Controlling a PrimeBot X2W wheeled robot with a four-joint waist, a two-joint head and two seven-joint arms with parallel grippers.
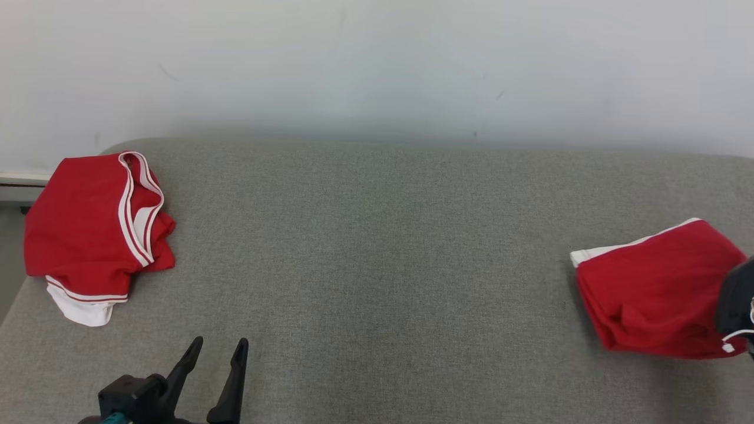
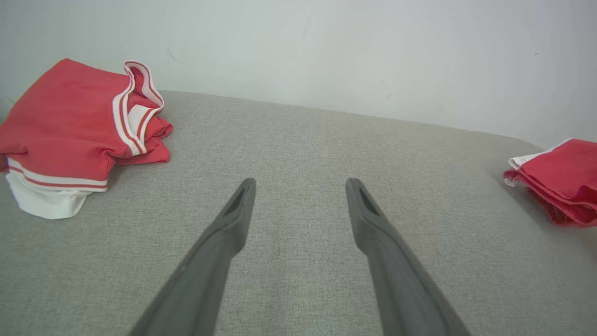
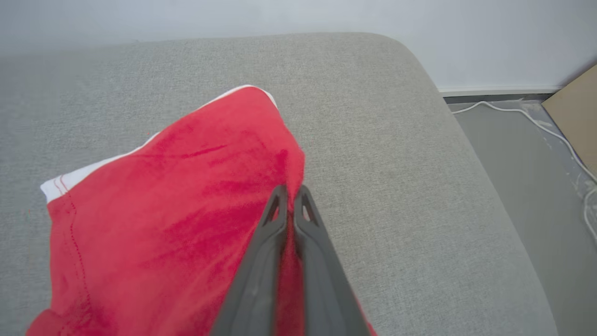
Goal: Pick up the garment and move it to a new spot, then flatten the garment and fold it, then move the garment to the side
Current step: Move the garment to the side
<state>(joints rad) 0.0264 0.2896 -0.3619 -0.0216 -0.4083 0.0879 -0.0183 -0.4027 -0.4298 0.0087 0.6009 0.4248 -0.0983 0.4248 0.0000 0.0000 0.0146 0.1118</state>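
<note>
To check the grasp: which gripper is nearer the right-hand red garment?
Right. The right gripper is shut on the red garment; the left gripper is open, far to its left.

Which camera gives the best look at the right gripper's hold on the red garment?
The right wrist view: up close, the right gripper has its jaws shut on a fold of the red garment. The head view cuts the gripper off at its right edge; the left wrist view has the garment far right.
</note>
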